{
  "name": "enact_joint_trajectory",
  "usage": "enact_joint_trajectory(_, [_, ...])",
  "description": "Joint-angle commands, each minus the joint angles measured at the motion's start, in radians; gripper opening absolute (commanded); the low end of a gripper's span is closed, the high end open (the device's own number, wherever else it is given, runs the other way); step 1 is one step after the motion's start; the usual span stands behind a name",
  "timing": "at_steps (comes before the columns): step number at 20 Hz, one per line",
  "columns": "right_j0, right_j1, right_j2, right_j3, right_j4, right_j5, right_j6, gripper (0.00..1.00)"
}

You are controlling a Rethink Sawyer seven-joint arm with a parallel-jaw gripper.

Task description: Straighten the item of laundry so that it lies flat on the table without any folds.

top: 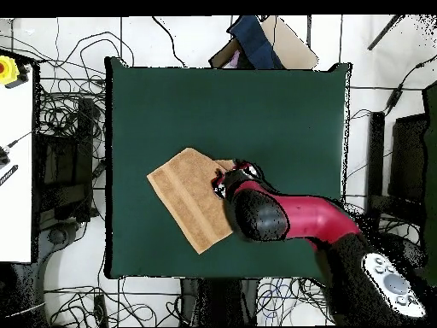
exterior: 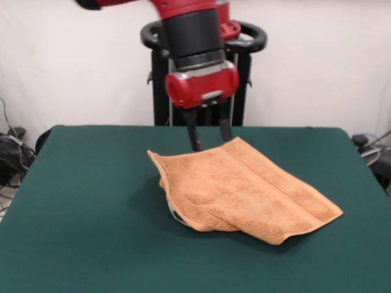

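In the front view the orange-tan towel [exterior: 244, 192] is seen slightly right of the frame's centre on the green desk [exterior: 85, 207], doubled over itself, with a rumpled fold along its lower left edge and a band running diagonally toward the lower right. The tool [exterior: 209, 134] is held at the towel's upper corner with its two dark fingers [exterior: 193, 137] spread apart, their tips at the cloth's edge; whether the cloth is touched cannot be told. In the overhead view the towel [top: 189, 198] is shown left of centre, its right side covered by the red arm [top: 294, 218]
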Motion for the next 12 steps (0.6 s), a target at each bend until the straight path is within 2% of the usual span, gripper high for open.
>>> enact_joint_trajectory(1, [0.145, 0.096, -0.301, 0.051, -0.033, -0.249, 0.329, 1.0])
enact_joint_trajectory(3, [0.168, 0.164, -0.358, 0.007, -0.065, -0.333, 0.301, 1.0])
enact_joint_trajectory(6, [0.199, 0.211, -0.445, -0.034, -0.086, -0.443, 0.267, 1.0])
enact_joint_trajectory(12, [0.173, 0.241, -0.451, -0.059, -0.082, -0.477, 0.227, 1.0])
